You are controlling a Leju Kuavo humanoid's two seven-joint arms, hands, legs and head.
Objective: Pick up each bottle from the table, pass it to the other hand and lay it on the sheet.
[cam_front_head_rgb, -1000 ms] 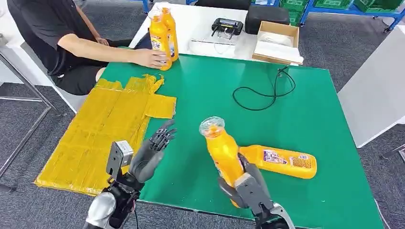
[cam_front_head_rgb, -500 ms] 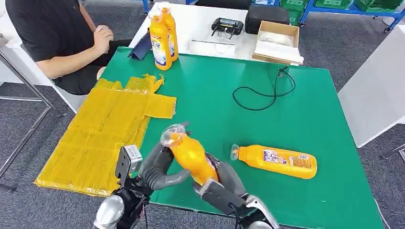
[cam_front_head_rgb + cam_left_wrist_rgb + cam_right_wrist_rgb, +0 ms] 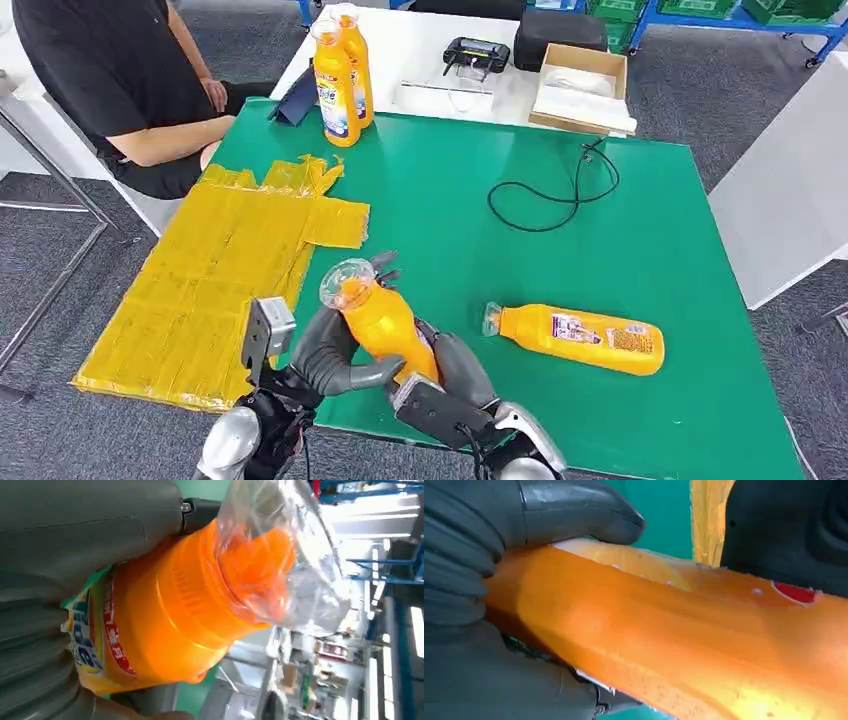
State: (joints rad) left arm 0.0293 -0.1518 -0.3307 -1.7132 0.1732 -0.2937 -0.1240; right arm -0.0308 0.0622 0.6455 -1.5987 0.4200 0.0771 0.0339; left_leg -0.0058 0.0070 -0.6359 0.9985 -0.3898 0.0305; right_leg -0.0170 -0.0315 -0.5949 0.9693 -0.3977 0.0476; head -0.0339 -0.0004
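An orange bottle (image 3: 378, 322) with a clear plastic wrap over its cap is tilted above the table's near edge, between both hands. My left hand (image 3: 328, 352) is still open around its upper body, thumb across the front and fingers behind. My right hand (image 3: 455, 378) grips its lower end from the right. In the left wrist view the left hand (image 3: 75, 535) is open around the bottle (image 3: 175, 625) just below the cap. In the right wrist view the right hand (image 3: 469, 555) closes round the orange body (image 3: 674, 630). A second orange bottle (image 3: 580, 338) lies on the green table (image 3: 480, 170). The yellow sheet (image 3: 220, 270) covers the table's left part.
Two more orange bottles (image 3: 340, 70) stand upright at the far left corner of the green table. A person in black (image 3: 110, 70) sits beyond the sheet. A black cable (image 3: 560, 195) loops at the far right. A cardboard box (image 3: 580, 88) and a black device (image 3: 475, 55) lie on the white table behind.
My right hand carried the bottle leftward to the left hand, which stayed open around its upper part. The person's hand drew back from the upright bottles.
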